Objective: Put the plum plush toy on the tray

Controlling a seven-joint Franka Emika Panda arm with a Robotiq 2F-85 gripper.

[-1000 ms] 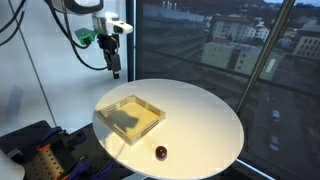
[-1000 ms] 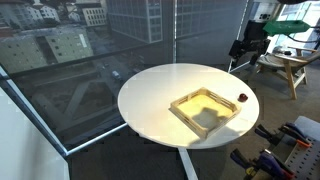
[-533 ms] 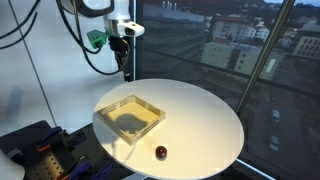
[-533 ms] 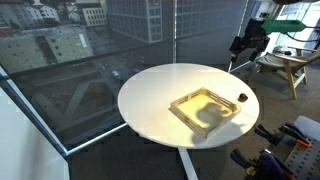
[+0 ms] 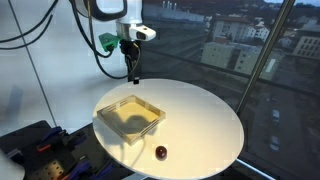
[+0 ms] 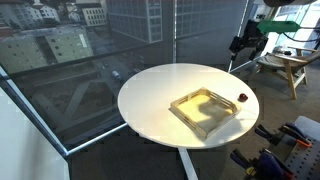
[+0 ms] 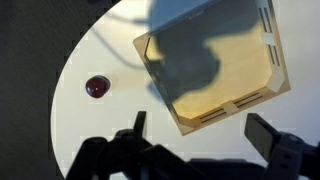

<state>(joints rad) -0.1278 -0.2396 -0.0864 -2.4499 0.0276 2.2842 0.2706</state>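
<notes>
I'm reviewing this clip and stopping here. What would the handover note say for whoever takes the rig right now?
Gripper: open, holding nothing, hanging in the air above the table beside the tray.
Plum plush toy: lying on the bare table near its edge, outside the tray and not touching it; the wrist view shows it off to one side.
Tray: flat on the table, nothing in it.
Done: nothing yet; the toy has not been picked up.
Left: move over the toy, come down, grip it, carry it over the tray and release it there.
</notes>
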